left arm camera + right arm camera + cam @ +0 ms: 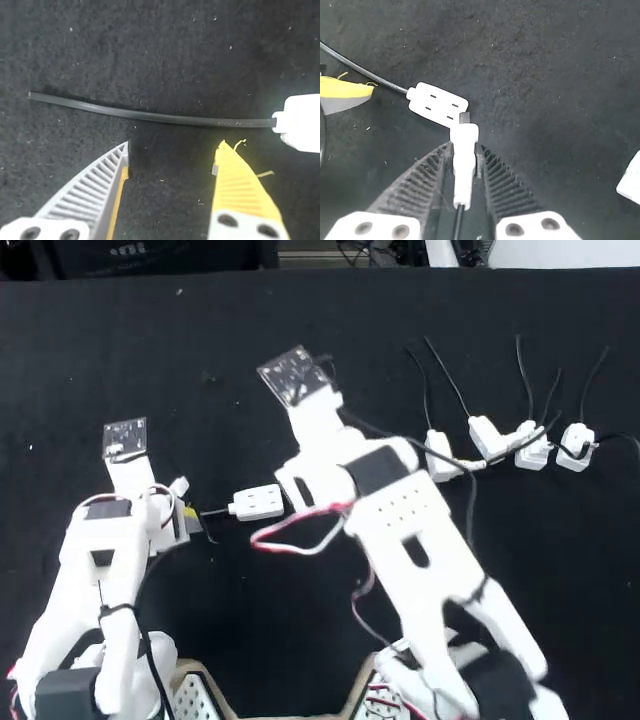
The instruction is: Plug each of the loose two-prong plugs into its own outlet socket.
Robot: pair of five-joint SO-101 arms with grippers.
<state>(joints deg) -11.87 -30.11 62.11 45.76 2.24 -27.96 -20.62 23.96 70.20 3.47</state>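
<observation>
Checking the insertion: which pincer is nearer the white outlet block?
Right. The right pincer holds a plug at the outlet block; the left pincer sits farther back over its cord.

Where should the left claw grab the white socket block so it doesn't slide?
Probably by its two long flat sides, near the cord end. The socket block lies flat with slots facing up and the plug near its far end, so coming from above at the cord side keeps the left gripper clear of both.
</observation>
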